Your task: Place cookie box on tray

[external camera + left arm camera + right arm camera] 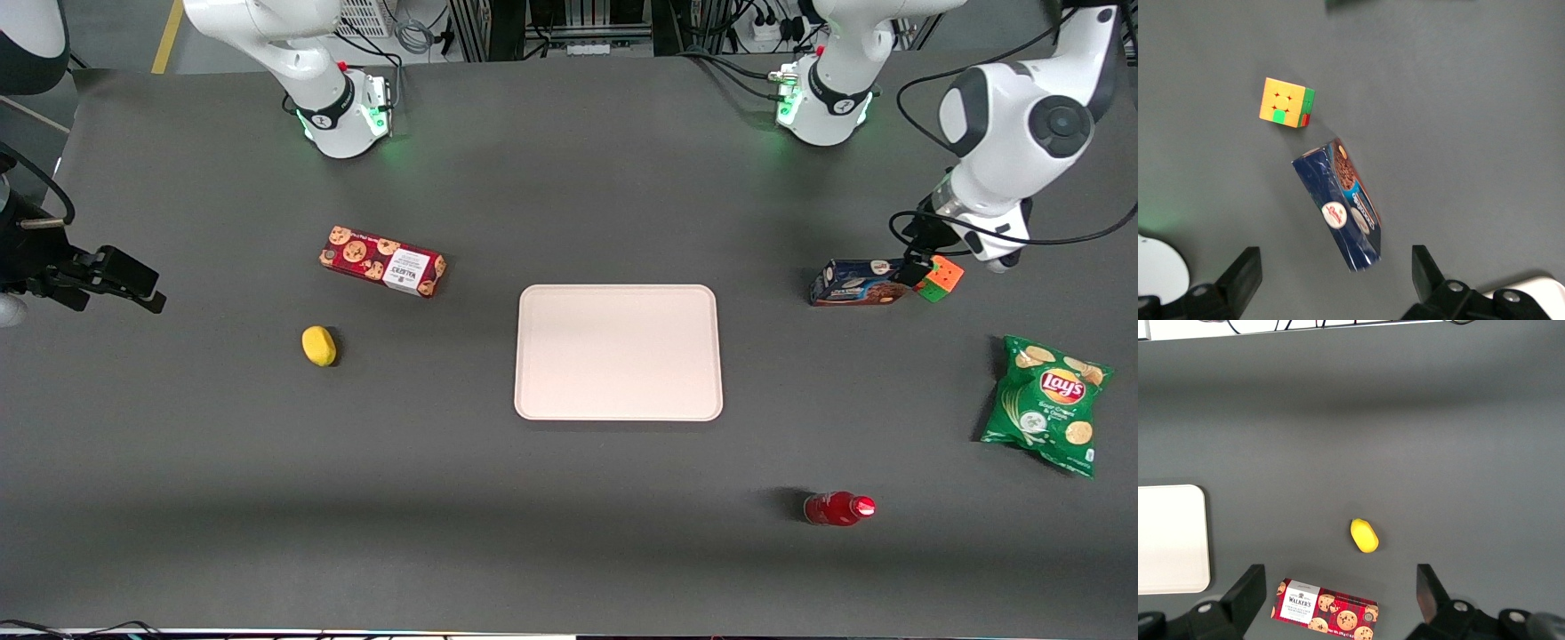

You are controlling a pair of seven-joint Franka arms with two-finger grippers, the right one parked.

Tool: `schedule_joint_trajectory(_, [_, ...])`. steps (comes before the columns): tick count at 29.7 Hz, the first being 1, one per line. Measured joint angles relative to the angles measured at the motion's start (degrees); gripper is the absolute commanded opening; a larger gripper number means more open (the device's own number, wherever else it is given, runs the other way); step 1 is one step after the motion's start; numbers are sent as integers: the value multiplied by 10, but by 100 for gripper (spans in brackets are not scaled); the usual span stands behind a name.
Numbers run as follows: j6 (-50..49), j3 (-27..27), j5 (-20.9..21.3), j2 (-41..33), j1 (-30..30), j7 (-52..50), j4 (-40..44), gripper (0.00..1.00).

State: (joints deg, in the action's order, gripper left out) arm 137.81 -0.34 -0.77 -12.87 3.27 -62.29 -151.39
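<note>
Approach step: pincer (916, 267) above the slim navy-blue cookie box (858, 283), nothing gripped.
Front view: pale cream-pink rectangular tray (618, 352) well apart, bare. Wrist view: fingers (1241, 277) spread, box (1341, 203) below, between them, beside a multicoloured puzzle cube (1286, 102). Next: descend, straddle, clamp.

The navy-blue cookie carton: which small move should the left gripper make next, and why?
Probably descend straight onto the slim navy-blue cookie carton. The left gripper hangs above it with jaws open and nothing held; the carton lies on the table beside a colourful puzzle cube, apart from the empty cream-pink tray.
</note>
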Motion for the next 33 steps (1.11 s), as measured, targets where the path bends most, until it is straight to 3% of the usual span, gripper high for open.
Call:
schedule_joint_trajectory(20, [196, -4, 0, 63, -1, -18, -62, 100])
schedule_joint_trajectory(24, [242, -6, 0, 97, -1, -18, -64, 66])
schedule_joint_trajectory(26, [258, -9, 0, 113, -1, -19, -63, 39])
schedule_joint_trajectory(27, [263, -12, 0, 120, -1, -19, -63, 13])
schedule_joint_trajectory(28, [266, -14, 0, 126, -1, -20, -63, 0])
schedule_joint_trajectory(33, [271, -20, 0, 132, -1, -27, -61, 0])
